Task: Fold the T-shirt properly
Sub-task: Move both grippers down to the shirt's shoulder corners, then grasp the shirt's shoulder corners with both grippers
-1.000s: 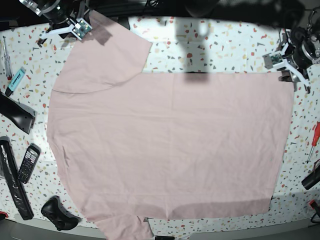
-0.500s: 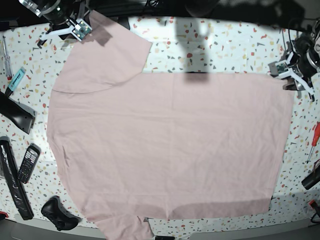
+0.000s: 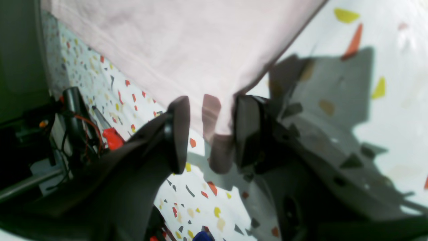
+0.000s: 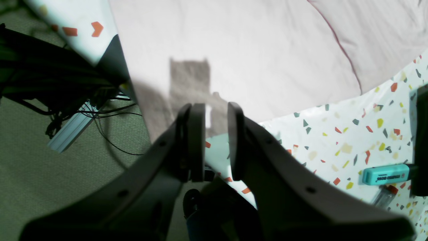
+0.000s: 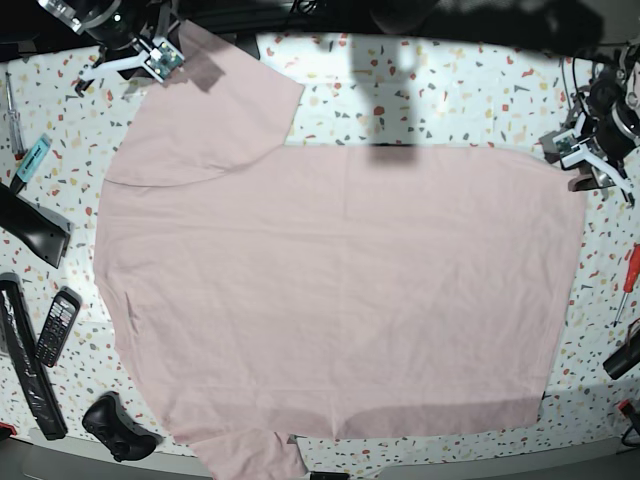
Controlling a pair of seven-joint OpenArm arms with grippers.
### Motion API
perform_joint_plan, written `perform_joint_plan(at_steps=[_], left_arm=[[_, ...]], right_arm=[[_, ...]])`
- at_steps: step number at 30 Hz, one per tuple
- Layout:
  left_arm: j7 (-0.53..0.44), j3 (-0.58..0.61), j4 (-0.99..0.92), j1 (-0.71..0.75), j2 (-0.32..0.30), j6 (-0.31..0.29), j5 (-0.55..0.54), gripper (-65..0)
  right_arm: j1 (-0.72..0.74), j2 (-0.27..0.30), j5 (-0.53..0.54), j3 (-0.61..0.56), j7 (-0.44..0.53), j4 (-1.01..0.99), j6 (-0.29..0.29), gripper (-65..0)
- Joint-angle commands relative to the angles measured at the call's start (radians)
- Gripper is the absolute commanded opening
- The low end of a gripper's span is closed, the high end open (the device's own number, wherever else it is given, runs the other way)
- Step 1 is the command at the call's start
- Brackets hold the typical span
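- Since a second ago the left gripper has come down a little, still over the hem corner; the right gripper has not shifted.
- Left gripper: its jaws stand apart, with a small tab of the shirt's corner lying between them, unpinched as far as the wrist view shows. I judge it is lining up to take that corner for a fold.
- Right gripper: its jaws stand narrowly parted over the sleeve's far edge; no cloth is caught between them.
- T-shirt: spread flat, plain side up, filling most of the table, one sleeve reaching to the right gripper. Soft pale pink cotton, faintly creased, with a stitched seam at the sleeve.
- Tabletop: hard white terrazzo pattern with coloured chips.
- Beside the shirt: a teal highlighter, a black calculator and a red-handled screwdriver.
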Motion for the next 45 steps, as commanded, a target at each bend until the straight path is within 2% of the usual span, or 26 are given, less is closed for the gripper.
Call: perform_joint_plan(at_steps=[1,3,5,9,16,19,22,24,30,34,40,45], left_arm=[[-0.005,-0.008,0.001,-0.003,-0.015,-0.004,0.002,-43.5],[-0.007,-0.007,-0.004,-0.003,-0.013,-0.004,0.003,-44.2],[-0.007,-0.007,-0.006,-0.003,-0.013,-0.008,0.003,-50.2],[-0.016,-0.008,-0.006,-0.003,-0.013,-0.06,0.002,-65.0],[-0.014,-0.008,-0.006,-0.003,-0.014,-0.06,-0.02,-65.0],[-0.014,-0.008,-0.006,-0.003,-0.013,-0.06,-0.031,-65.0],[-0.014,-0.008,-0.006,-0.002,-0.013,-0.06,-0.031,-65.0],[-0.014,-0.008,-0.006,-0.002,-0.013,-0.06,-0.031,-65.0],[-0.014,-0.008,-0.006,-0.003,-0.013,-0.06,-0.031,-65.0],[-0.011,-0.008,-0.006,-0.003,-0.013,-0.06,-0.031,-65.0],[-0.011,-0.008,-0.006,-0.003,-0.013,-0.06,-0.031,-65.0],[-0.011,-0.008,-0.006,-0.003,-0.013,-0.06,-0.031,-65.0]], right_arm=[[-0.008,0.008,0.0,0.004,0.012,0.018,-0.009,-54.1],[-0.008,0.008,0.0,0.004,0.012,0.018,-0.009,-54.1],[-0.008,0.008,-0.004,0.004,0.012,0.018,-0.009,-54.1],[-0.008,0.008,-0.066,0.004,0.011,0.018,-0.009,-54.1],[-0.008,0.008,-0.072,0.004,0.005,0.018,-0.009,-54.1],[-0.007,-0.002,-0.036,0.005,-0.019,0.018,-0.012,-50.2],[0.007,-0.059,0.009,0.006,-0.073,0.018,-0.053,-45.2],[0.023,-0.105,0.026,0.012,-0.079,0.018,-0.061,-45.0],[0.111,-0.239,0.27,0.06,-0.063,0.019,-0.061,-45.0],[0.162,-0.325,0.36,0.103,-0.08,0.019,-0.06,-45.0],[0.202,-0.404,0.438,0.186,-0.157,0.016,-0.06,-45.0],[0.202,-0.427,0.506,0.309,-0.177,-0.024,-0.058,-45.0]])
